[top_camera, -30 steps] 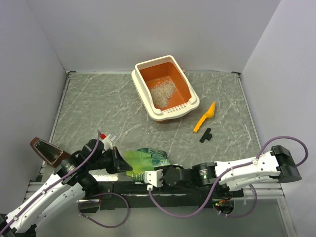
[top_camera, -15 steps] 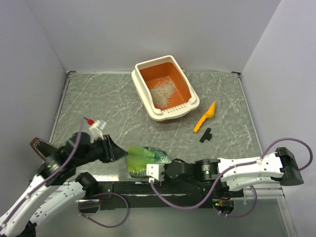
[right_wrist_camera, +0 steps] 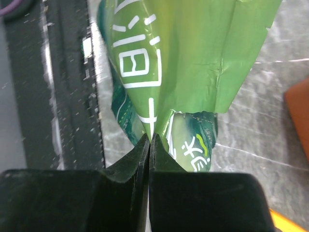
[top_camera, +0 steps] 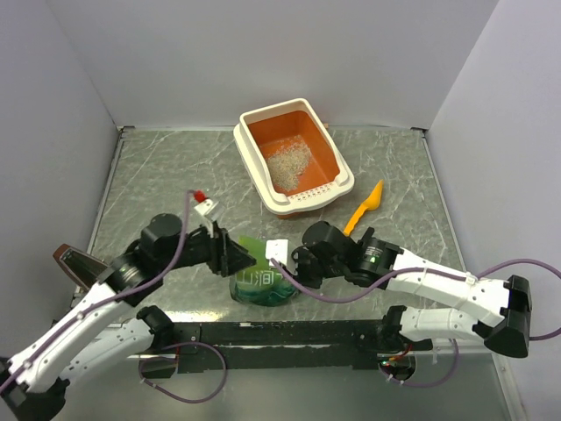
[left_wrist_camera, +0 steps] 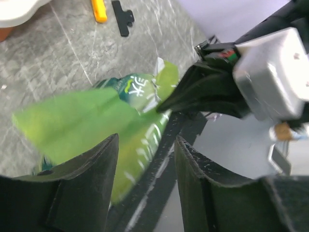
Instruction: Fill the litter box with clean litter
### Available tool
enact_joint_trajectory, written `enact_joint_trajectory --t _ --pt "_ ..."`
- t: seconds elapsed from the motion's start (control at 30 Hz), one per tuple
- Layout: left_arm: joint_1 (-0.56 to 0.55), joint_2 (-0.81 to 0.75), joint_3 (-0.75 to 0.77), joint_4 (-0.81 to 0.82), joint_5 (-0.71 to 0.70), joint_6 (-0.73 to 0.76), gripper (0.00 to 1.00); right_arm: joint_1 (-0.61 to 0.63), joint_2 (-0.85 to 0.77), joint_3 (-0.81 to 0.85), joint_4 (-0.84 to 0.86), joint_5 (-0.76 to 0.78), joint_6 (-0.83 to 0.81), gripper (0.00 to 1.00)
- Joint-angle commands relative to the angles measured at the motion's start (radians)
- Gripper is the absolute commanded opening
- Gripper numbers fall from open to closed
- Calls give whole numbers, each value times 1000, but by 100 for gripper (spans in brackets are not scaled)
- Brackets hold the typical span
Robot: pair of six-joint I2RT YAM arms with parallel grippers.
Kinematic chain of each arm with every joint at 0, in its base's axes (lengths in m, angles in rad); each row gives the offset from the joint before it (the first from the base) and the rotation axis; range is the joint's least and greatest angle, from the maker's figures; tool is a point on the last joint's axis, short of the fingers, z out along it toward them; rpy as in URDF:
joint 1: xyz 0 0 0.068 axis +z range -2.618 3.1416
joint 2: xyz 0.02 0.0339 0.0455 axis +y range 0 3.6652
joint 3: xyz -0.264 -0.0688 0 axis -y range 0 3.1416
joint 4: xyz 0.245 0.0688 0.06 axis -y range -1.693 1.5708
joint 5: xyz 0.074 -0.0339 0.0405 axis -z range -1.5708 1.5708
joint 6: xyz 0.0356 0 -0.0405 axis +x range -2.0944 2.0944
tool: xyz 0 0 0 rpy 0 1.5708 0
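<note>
The litter box point(top_camera: 250, 167), orange inside with a cream rim, stands at the back centre of the table. A small pile of pale clean litter point(top_camera: 287, 164) lies in it. A green bag point(top_camera: 261, 281) hangs near the front edge, between the two arms. My right gripper point(top_camera: 290, 266) point(right_wrist_camera: 149, 140) is shut on a top fold of the green bag point(right_wrist_camera: 193, 63). My left gripper point(top_camera: 238, 260) point(left_wrist_camera: 145, 145) is open just left of the bag; the blurred green bag point(left_wrist_camera: 96, 121) shows beyond its fingers point(left_wrist_camera: 91, 179).
An orange-yellow scoop point(top_camera: 366, 207) point(left_wrist_camera: 99, 8) lies right of the box, with a black clip point(left_wrist_camera: 121, 17) beside it. A brown object point(top_camera: 83, 267) sits at the table's left front corner. The black base rail point(top_camera: 289, 333) runs along the near edge.
My right gripper shut on the green bag as my left gripper carried it up and away from the near edge. My left gripper opened, let go of the bag and moved up.
</note>
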Motion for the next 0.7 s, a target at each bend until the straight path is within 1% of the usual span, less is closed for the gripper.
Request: enact_joint_trajectory --t 0.0,0.1,0.23,0.33,0.43,0.67 --pt "2 73 -22 234 148 155 56 -14 3 72 -19 -143 -42 0" --pt "1 119 -41 305 212 201 57 -12 4 52 0 -151 -35 0" --pt "-10 179 -39 313 275 266 57 -14 -22 23 25 -146 -24 0" --pt "-44 211 -53 339 297 287 57 -18 -44 8 40 -136 -16 0" --pt "-116 223 -70 367 245 318 57 -28 -56 3 46 -142 -10 0" --pt "-237 282 -84 341 133 369 57 -43 -65 -11 62 -151 7 0"
